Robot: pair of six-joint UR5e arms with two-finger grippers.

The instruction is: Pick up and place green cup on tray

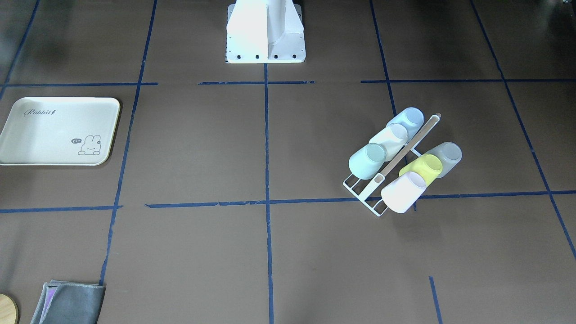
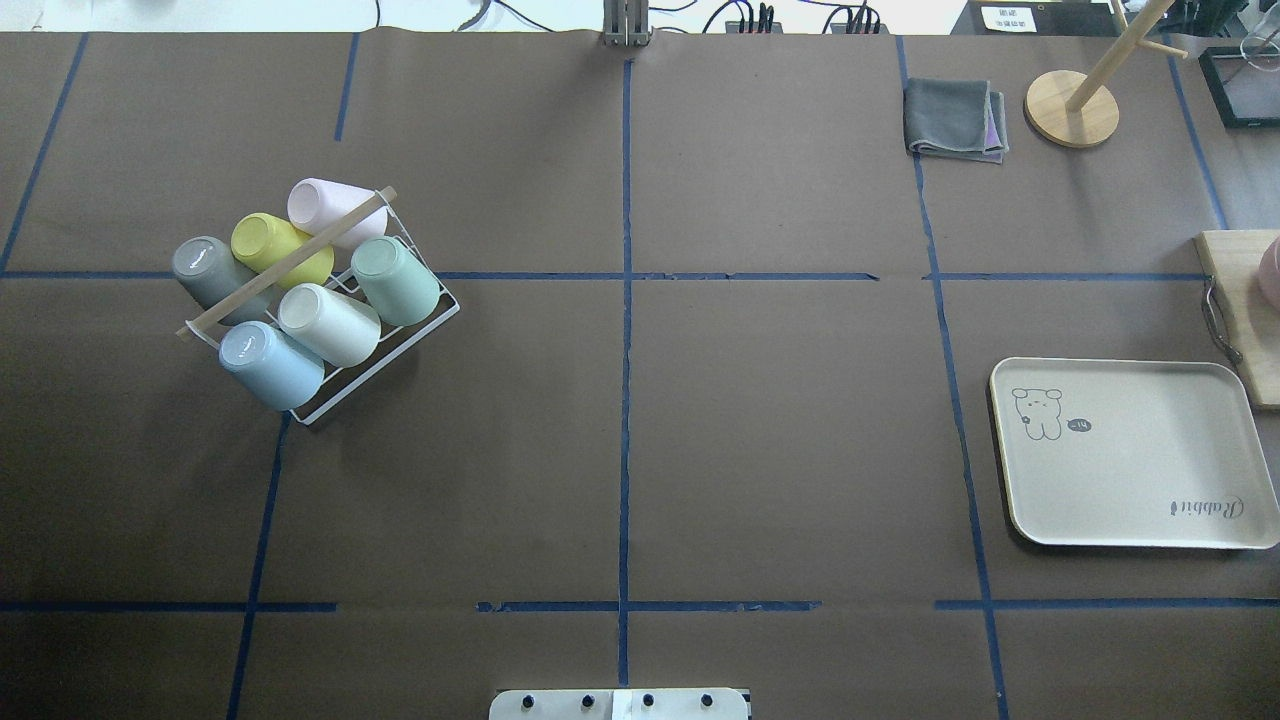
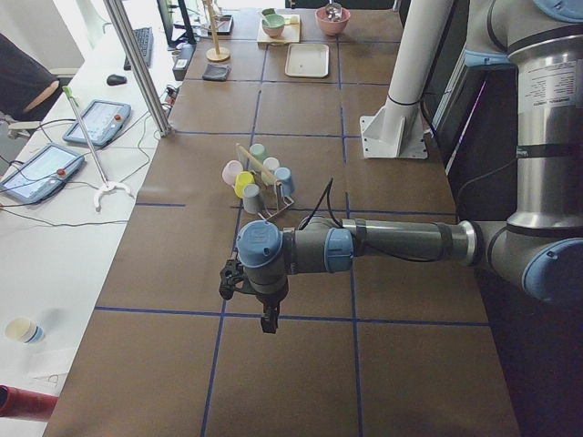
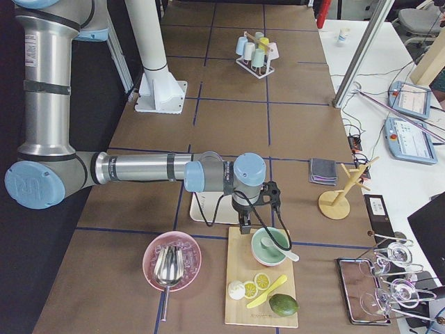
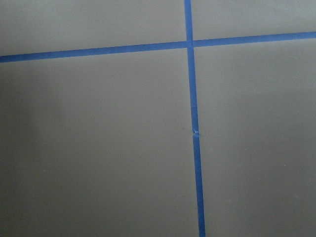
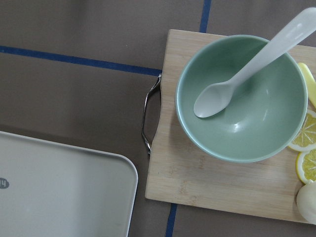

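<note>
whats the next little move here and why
Probably swing the left claw toward the rack and bring it above the green cup. The cup sits on the rack on the robot's left side, the claw hangs over taped table well away from it, and the tray holds nothing.

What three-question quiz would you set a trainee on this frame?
1. True or false: the small mint-green plastic cup already sits on the cream rectangular plastic tray.
2. How many cups does the white wire rack hold? A four, B six, C eight.
3. Fill in: the tray lies on the robot's ___ side.
Key: 1 false, it is on the rack; 2 B; 3 right.
</note>
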